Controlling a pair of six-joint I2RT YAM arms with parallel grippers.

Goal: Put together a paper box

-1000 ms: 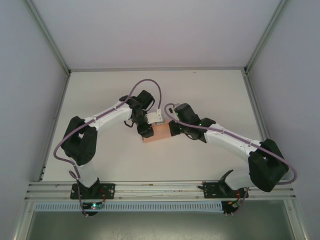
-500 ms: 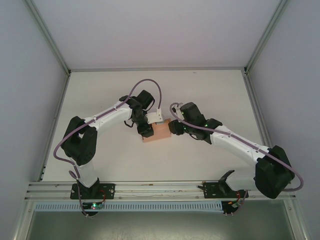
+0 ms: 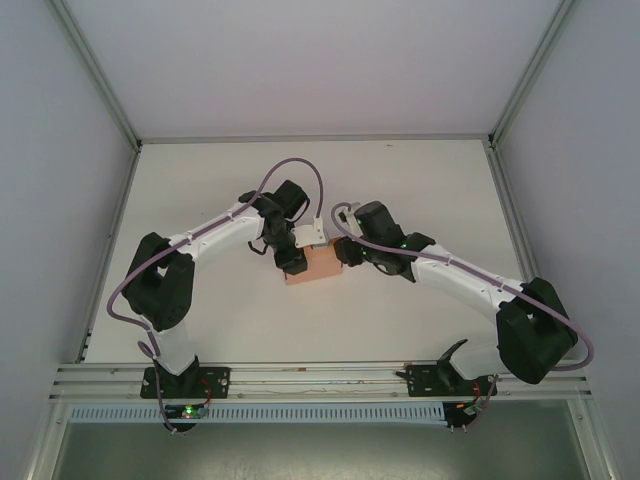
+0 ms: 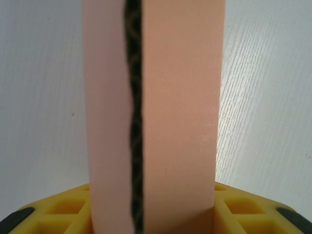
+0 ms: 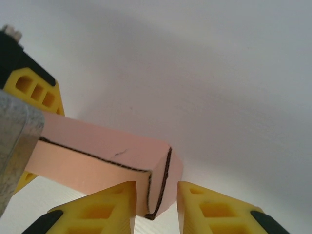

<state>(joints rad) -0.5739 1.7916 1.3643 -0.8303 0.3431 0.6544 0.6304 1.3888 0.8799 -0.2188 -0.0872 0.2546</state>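
White table (image 3: 200, 200), bare around the arms. Item: paper box (image 3: 322, 267), salmon card, already a closed rectangular form. Left gripper (image 3: 292, 262): clamped on one end of it, the box jutting straight out past its tips. Right gripper (image 5: 157, 192): jaws partly spread at the opposite end face; I cannot tell whether they pinch it. Status, my estimate: nearly done. Outstanding: dark seam lines on the long side and end flap look unpressed.
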